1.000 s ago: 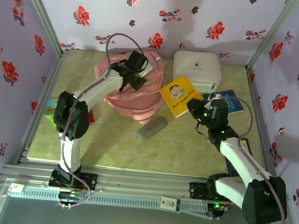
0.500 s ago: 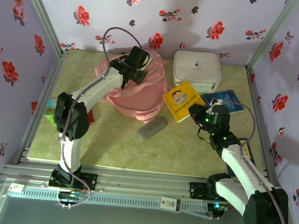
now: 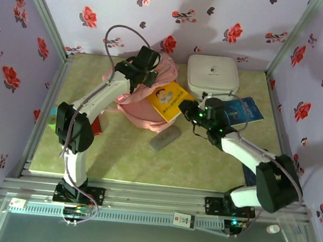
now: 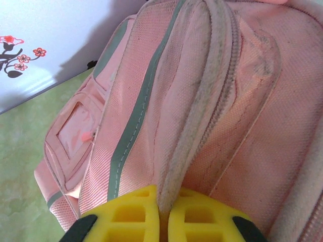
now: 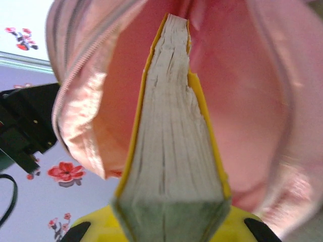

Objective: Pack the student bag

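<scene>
Here's the soft pink fabric backpack slumped by the bench's far edge; left gripper clenched on its padded zip rim (ribbed, worn); right gripper grasps a thick yellow-covered paperback, far end inside the gaping mouth.

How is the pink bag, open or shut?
The bag is open: the left gripper pinches its zip edge, and the right gripper holds the yellow book partway inside.

White-and-black left arm and right arm, looping grey cables, yellow claw pads.
</scene>
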### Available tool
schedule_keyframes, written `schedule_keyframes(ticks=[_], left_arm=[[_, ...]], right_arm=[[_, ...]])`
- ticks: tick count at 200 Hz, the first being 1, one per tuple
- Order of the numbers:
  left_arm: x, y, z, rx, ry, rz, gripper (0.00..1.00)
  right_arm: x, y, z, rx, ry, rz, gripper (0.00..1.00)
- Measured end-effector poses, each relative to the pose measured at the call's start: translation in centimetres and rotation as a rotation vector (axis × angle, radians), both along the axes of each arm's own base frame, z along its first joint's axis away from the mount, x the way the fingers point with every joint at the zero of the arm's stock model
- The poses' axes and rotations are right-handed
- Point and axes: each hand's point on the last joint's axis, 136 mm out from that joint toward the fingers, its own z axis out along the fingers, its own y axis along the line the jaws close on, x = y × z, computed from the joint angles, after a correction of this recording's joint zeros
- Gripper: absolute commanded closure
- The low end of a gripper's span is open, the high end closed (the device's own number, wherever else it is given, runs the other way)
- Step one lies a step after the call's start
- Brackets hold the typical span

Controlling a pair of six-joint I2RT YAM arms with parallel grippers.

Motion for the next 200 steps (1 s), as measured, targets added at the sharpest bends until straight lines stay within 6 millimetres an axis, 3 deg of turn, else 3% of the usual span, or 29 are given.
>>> schedule_keyframes(ticks=[35,97,178,200], left_arm=[[0.0,0.3,0.4,-0.009,-0.006,0.008,1.00],[0.3,1.1,1.2,-0.045,-0.013,0.037,1.00],[0.6,1.5,1.2,-0.090,0.003,0.049,1.00],[0.7,1.6,1.2,-0.102,0.007,0.054,1.00]], right_arm=[[4.2,2.6,-0.3,0.031,-0.007,-0.034,0.96],[10.7,7.5,-4.7,0.050,0.034,-0.083,0.98],[13.8,12.3,-8.1,0.033,0.075,-0.174,0.90],[14.8,13.4,-8.9,0.054,0.094,-0.187,0.76]])
